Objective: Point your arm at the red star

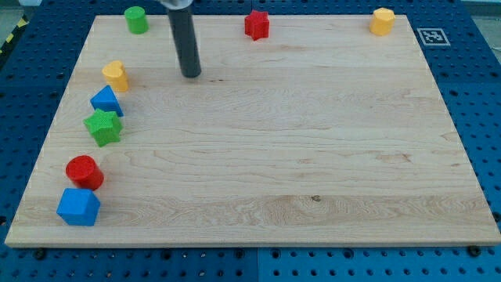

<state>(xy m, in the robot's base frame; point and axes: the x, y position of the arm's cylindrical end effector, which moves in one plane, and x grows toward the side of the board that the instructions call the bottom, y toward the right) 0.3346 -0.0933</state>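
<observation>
The red star (257, 24) sits near the top edge of the wooden board (313, 157), a little left of the middle. My tip (191, 74) is on the board to the lower left of the red star, clearly apart from it. The rod rises from the tip to the view's top. To the tip's left lies a yellow block (116, 75), and up and to its left a green cylinder (136, 19).
Down the left side lie a blue block (106, 101), a green star (103, 127), a red cylinder (84, 172) and a blue cube (78, 207). A yellow block (382, 21) sits at the top right corner. A blue pegboard surrounds the board.
</observation>
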